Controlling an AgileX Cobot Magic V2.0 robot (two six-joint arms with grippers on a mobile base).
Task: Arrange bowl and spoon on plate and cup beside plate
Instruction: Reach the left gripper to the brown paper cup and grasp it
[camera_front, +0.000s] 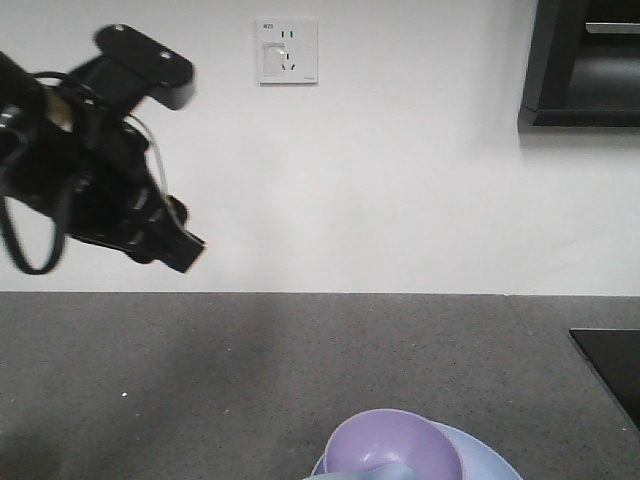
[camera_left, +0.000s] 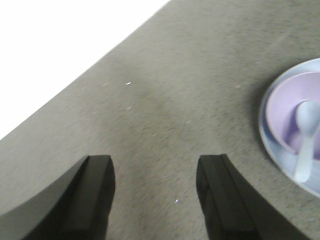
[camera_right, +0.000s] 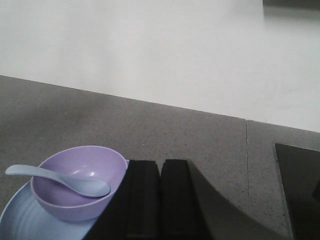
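Observation:
The lilac bowl (camera_right: 77, 182) stands on the light blue plate (camera_right: 30, 215), with the pale blue spoon (camera_right: 60, 181) lying in it, scoop inside and handle over the left rim. The front view shows the bowl (camera_front: 395, 445) and plate (camera_front: 490, 458) at the bottom edge. In the left wrist view the bowl (camera_left: 290, 112), spoon (camera_left: 306, 140) and plate (camera_left: 280, 155) lie at the far right. My left gripper (camera_left: 156, 172) hangs open over bare counter, well left of the plate; the left arm (camera_front: 100, 190) is raised. My right gripper (camera_right: 160, 167) is shut with nothing in it, held up and back from the bowl. The cup is out of view.
The dishes rest on a grey speckled counter (camera_front: 250, 380) against a white wall with a socket (camera_front: 288, 50). A black hob (camera_front: 612, 365) is set into the counter at the right. A dark cabinet (camera_front: 585, 60) hangs top right.

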